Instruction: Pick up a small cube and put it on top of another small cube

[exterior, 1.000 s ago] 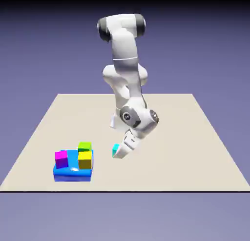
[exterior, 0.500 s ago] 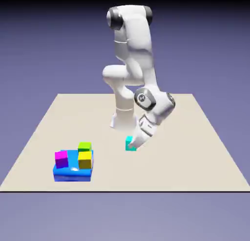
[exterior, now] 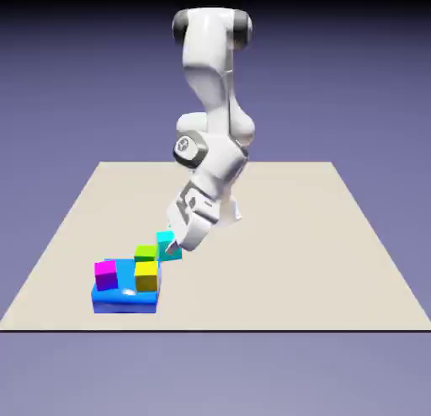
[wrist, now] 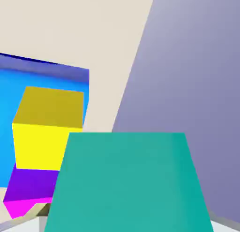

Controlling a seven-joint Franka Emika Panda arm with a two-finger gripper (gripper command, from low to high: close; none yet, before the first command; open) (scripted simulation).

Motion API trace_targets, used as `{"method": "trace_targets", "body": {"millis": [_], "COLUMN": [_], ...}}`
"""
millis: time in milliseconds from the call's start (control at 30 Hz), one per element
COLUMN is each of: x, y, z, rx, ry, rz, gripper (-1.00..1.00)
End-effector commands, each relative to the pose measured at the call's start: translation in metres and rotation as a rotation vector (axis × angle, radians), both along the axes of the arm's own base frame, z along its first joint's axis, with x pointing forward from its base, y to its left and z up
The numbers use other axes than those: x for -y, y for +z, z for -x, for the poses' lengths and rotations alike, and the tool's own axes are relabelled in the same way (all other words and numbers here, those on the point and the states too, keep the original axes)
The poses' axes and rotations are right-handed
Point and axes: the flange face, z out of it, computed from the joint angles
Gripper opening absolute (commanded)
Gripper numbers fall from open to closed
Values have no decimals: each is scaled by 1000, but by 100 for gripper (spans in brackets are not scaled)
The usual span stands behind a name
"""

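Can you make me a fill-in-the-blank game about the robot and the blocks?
1. The little cube between the robot's fingers is colored ____.
2. The big flat block under the yellow cube is colored ____.
3. In the exterior view, the cube nearest the left edge of the picture is colored ____.
4. The robot arm is mostly colored ____.

Missing words: cyan; blue; magenta; white.

The gripper [exterior: 172, 248] holds the cyan cube [exterior: 167, 244] near the green cube [exterior: 146, 253], tilted toward the exterior view's left.
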Motion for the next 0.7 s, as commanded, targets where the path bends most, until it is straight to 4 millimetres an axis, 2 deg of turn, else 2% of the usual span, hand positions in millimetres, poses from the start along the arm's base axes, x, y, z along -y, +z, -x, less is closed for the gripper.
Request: {"method": "trace_targets", "body": {"millis": [0, 33, 233, 400, 433, 467, 500, 667], "x": [63, 69, 69, 98, 99, 99, 99, 70], "y": [-14, -18, -18, -75, -77, -77, -77, -20], "z": [28, 33, 33, 29, 29, 29, 29, 33], "rx": [-46, -57, -57, -57, -57, -57, -57, -57], "ry": [-106, -112, -112, -113, -113, -113, -113, -112], "rz": [-10, -12, -12, -11, -12, -12, -12, -12], "gripper": [-100, -100, -100, -100, -100, 100, 100, 100]}}
